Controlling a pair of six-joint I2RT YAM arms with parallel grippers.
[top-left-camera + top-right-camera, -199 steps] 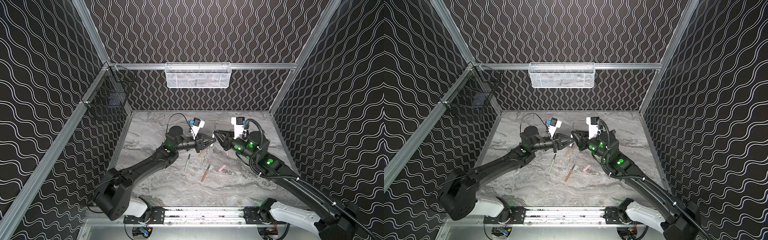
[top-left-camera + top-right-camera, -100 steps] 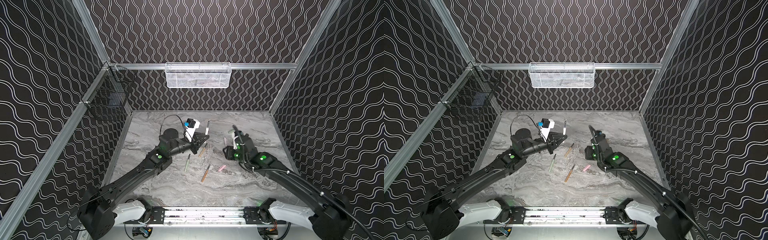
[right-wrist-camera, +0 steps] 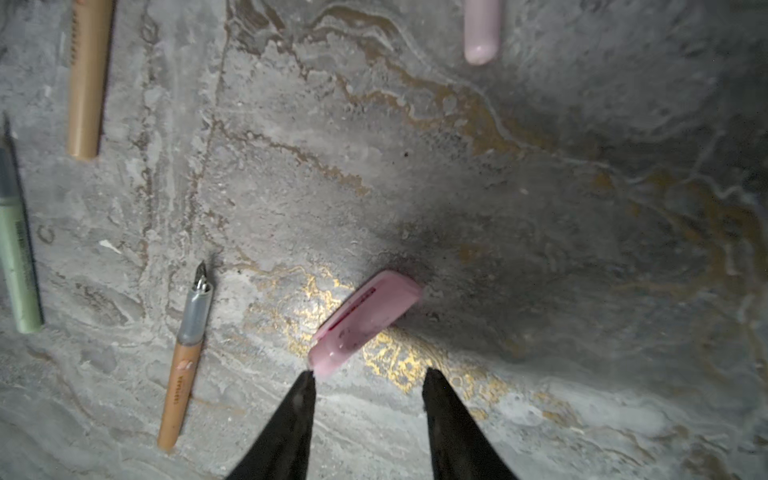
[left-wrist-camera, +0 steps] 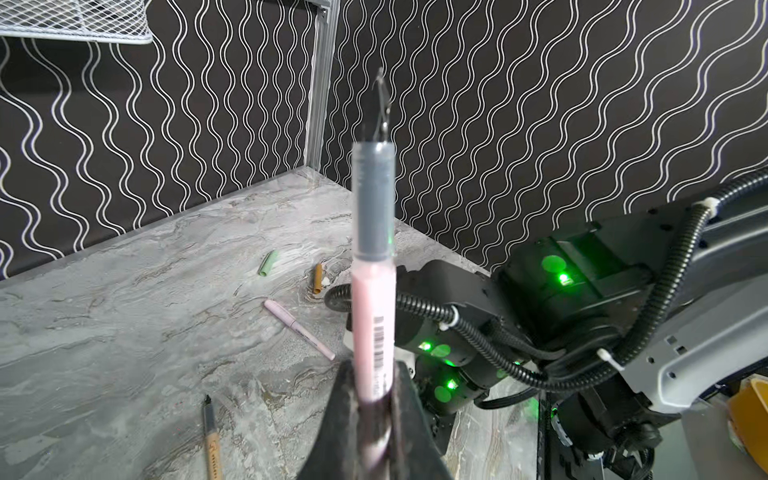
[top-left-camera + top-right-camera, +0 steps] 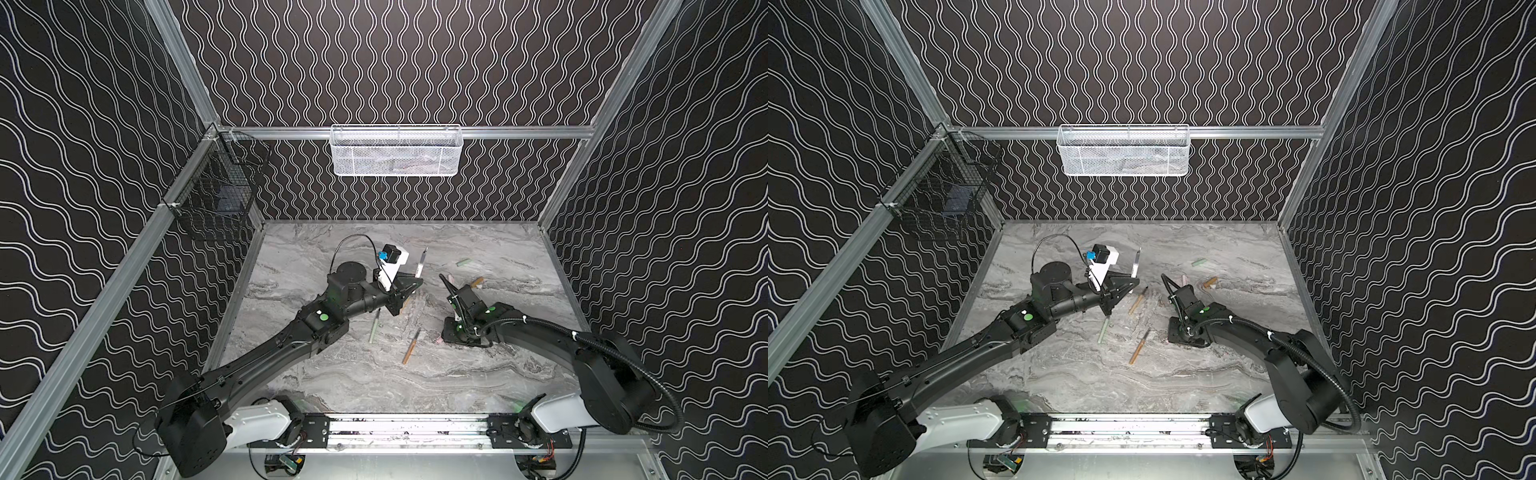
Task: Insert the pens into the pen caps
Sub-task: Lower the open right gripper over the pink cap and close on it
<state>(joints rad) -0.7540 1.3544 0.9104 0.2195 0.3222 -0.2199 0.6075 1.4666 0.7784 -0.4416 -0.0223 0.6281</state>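
Note:
My left gripper [image 4: 376, 374] is shut on a pale pink pen [image 4: 372, 307], held above the table with its grey grip and dark nib pointing up; both top views show it [image 5: 420, 266] [image 5: 1134, 266]. My right gripper [image 3: 368, 376] points down at the table, open and empty. A pink pen cap [image 3: 365, 322] lies just beyond its fingertips, its near end by one fingertip. A green pen [image 5: 375, 328], a tan pen [image 5: 411, 347] and another tan pen [image 5: 1138, 301] lie mid-table. A green cap [image 5: 463, 262] and a tan cap [image 5: 477, 281] lie further back.
A second pink pen [image 4: 299, 328] lies on the marble table [image 5: 374, 386] behind the right arm. A white mesh basket [image 5: 397, 151] hangs on the back wall, a black wire basket [image 5: 216, 195] on the left wall.
The two grippers were tip to tip at mid-table. The right arm has dropped to the table over the pink cap and opened. The left gripper pulled back and kept hold of its pen.

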